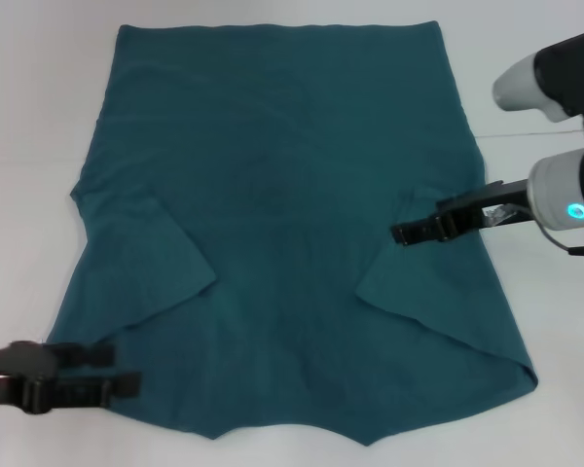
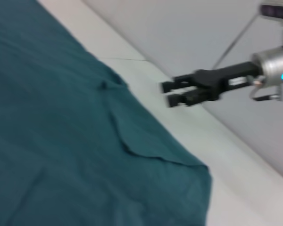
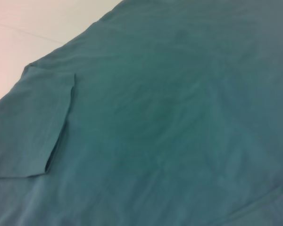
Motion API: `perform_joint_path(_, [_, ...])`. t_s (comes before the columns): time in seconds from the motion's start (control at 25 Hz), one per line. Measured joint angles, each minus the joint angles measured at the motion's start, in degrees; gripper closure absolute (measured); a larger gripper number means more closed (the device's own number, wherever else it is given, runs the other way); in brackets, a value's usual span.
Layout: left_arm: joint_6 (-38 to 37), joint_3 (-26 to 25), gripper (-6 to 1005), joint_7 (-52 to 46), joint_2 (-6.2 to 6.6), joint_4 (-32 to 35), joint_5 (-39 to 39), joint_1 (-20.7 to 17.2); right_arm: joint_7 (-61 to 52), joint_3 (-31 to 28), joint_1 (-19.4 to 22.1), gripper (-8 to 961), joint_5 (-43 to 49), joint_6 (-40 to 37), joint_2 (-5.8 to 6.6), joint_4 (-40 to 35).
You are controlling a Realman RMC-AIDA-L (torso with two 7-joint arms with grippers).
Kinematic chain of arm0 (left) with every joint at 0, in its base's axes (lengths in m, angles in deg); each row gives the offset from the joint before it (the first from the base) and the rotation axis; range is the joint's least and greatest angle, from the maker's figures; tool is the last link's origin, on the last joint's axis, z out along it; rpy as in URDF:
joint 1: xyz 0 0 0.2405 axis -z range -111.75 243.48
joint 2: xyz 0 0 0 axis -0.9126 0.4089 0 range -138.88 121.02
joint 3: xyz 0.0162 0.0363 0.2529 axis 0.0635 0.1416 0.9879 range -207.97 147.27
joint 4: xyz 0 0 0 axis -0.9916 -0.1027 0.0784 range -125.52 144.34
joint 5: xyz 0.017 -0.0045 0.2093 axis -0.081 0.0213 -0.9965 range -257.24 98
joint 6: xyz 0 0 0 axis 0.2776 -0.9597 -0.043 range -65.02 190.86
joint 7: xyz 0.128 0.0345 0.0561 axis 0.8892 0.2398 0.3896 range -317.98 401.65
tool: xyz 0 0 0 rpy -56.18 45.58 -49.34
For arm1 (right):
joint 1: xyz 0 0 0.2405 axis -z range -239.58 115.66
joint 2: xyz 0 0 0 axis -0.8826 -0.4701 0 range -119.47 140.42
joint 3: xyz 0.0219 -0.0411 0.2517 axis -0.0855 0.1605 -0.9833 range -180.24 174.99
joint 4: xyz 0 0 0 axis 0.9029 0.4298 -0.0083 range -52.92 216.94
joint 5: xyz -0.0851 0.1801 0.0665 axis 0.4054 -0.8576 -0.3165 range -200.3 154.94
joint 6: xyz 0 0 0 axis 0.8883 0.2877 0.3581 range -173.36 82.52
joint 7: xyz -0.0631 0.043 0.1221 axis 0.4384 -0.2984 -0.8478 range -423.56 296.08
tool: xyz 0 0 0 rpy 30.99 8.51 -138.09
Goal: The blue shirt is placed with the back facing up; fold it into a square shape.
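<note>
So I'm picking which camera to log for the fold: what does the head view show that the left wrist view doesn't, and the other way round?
Only the head view shows the left gripper, open at the shirt's near left edge, and both folded-in sleeves. The left wrist view shows the right gripper side-on, fingers slightly apart and holding nothing. Both show the blue shirt flat on the white table, with the right gripper above its right side.

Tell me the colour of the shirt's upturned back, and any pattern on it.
Plain dark teal-blue, with no print on the blue shirt; the head view shows it best.
</note>
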State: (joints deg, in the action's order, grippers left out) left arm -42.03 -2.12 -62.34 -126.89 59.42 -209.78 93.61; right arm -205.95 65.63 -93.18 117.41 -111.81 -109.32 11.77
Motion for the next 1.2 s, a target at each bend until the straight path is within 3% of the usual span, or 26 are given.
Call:
perform_joint_path(0.2, [3.78, -1.78, 119, -10.97, 1.26, 4.50, -8.00, 0.51, 3.69, -1.21, 1.82, 23, -0.76, -9.46, -0.07, -5.94])
perform_joint_path(0.48, [6.94, -2.36, 120, -17.84, 1.90, 4.67, -12.27, 1.99, 12.55, -1.60, 2.01, 26, -5.63, -19.24, -0.07, -6.79])
perform_joint_path(0.8, [15.26, -1.05, 121, -23.54, 1.89, 3.35, -15.29, 3.12, 15.57, -1.69, 2.60, 29, -7.99, -21.91, -0.07, -7.44])
perform_joint_path(1.2, [24.21, 5.40, 123, -26.99, 1.35, 0.39, -17.34, 3.69, 15.94, -1.35, 2.52, 33, -8.07, -21.14, -0.17, -7.27])
